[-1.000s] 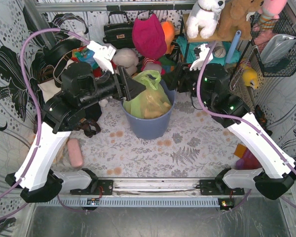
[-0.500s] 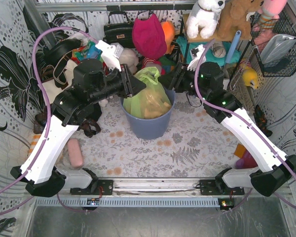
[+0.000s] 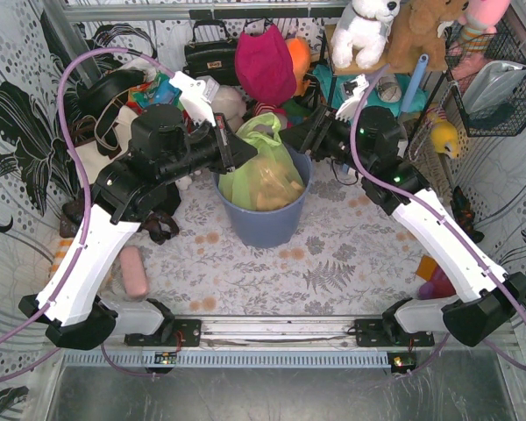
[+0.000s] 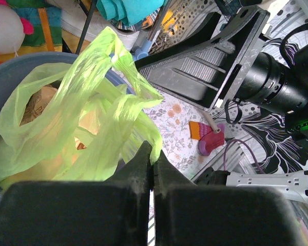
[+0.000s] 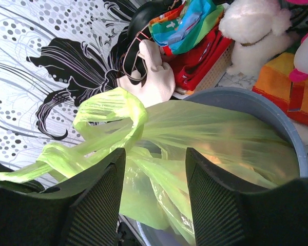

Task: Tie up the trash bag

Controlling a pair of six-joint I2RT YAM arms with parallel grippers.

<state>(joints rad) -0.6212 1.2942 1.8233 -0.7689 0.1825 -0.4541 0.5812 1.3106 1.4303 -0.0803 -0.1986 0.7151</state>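
The left gripper (image 3: 235, 147) reaches in from the left at the top of the trash bag (image 3: 261, 171). In the left wrist view its fingers (image 4: 138, 169) are pressed together, with only a thin slit between them. A twisted strand of the bag's green film runs down into that slit at the tips, so this gripper (image 4: 153, 154) has the bag pinched.

The trash bag sits inside a round blue-grey bin (image 3: 267, 224), which stands on the flowered desk (image 3: 333, 254) at about the middle, between the two arms. The bag's top rises above the bin rim and ends in a loose loop (image 3: 263, 132). Orange-tan paper (image 3: 276, 189) shows through the film lower down. In the left wrist view the bag (image 4: 66, 118) fills the bin (image 4: 10, 66) and its crumpled top leans toward the right arm.

The right gripper (image 3: 303, 140) comes in from the right at the same height, near the bag's upper edge. Its fingers (image 5: 97, 200) stand roughly half apart. From the right wrist the bag (image 5: 220, 133) spreads across the bin (image 5: 256, 97), and its film lies in the gap of the gripper (image 5: 155, 152), with a curled loop (image 5: 110, 110) just to the side. The fingers are not closed on the film, and I cannot tell whether either one touches it.
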